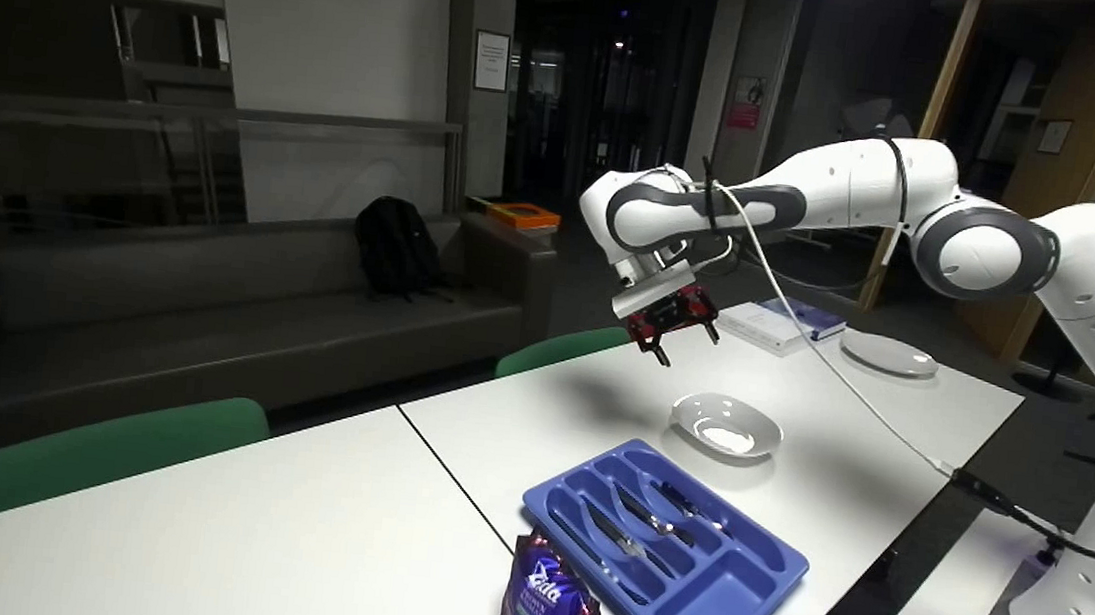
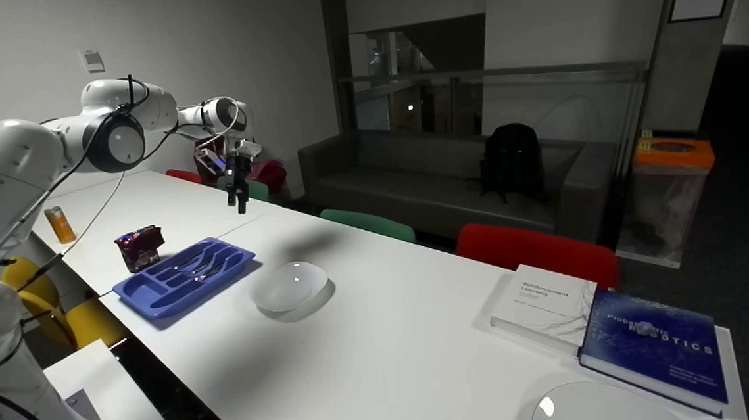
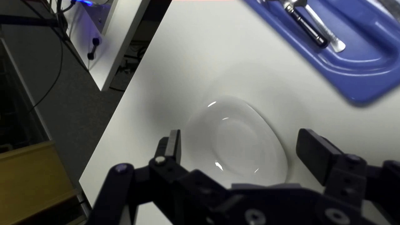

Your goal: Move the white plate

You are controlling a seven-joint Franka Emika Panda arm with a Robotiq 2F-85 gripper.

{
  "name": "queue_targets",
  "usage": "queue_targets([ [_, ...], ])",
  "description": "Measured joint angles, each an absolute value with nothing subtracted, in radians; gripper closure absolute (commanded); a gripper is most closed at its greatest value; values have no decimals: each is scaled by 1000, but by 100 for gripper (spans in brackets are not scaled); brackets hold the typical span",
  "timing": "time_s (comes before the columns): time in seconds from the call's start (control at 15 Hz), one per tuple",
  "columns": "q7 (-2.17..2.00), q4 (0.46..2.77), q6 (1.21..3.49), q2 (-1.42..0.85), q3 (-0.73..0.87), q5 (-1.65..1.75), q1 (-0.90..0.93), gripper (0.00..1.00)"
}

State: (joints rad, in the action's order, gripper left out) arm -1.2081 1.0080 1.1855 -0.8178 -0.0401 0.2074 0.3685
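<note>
The white plate (image 1: 726,426), shallow with a raised rim, lies on the white table beside the blue cutlery tray (image 1: 681,592). It also shows in an exterior view (image 2: 289,286) and in the wrist view (image 3: 237,140). My gripper (image 1: 688,348) hangs well above the table, tilted, on the sofa side of the plate. It also shows in an exterior view (image 2: 237,206). In the wrist view its fingers (image 3: 238,139) are wide apart with nothing held between them. The plate appears between the fingers there, but lies below them. The gripper body hides the plate's near edge.
A flatter white oval disc (image 1: 889,354) lies near two books (image 2: 544,303). A dark coffee bag (image 1: 547,604) stands beside the tray, which holds cutlery. An orange can (image 2: 60,225) stands farther along the table. Chairs (image 1: 82,444) line the table edge. A cable hangs from the arm.
</note>
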Motion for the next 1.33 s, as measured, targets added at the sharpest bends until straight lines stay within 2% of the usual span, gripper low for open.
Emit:
queue_targets([
  [0.4,-1081,1003,1266,-872,-23,369,364,0],
  [1.0,-1025,1101,1766,-885,-15,416,298,0],
  [1.33,-1023,1210,1849,-865,-30,323,260,0],
])
